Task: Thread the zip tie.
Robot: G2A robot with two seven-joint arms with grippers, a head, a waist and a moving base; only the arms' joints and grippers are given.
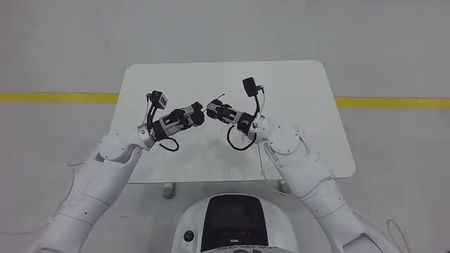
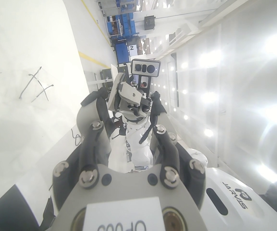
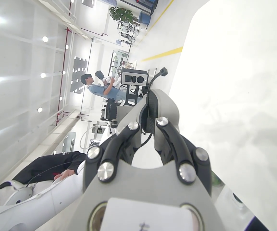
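My right gripper (image 3: 150,97) is shut on a black zip tie (image 3: 163,71). The tie's head sticks out past the fingertips, and its tail trails back below the pads. From above, that gripper (image 1: 211,108) hovers over the middle of the table, with the thin tie (image 1: 219,98) rising from it. My left gripper (image 2: 124,97) faces it tip to tip at close range (image 1: 197,114). Its two dark fingers (image 2: 156,104) stand apart with nothing held between them. The right arm's gripper shows just beyond the gap.
Several spare zip ties (image 2: 36,87) lie crossed on the white table (image 1: 295,84), off to one side of my left gripper. The table has rounded corners, and a grey floor with yellow lines surrounds it.
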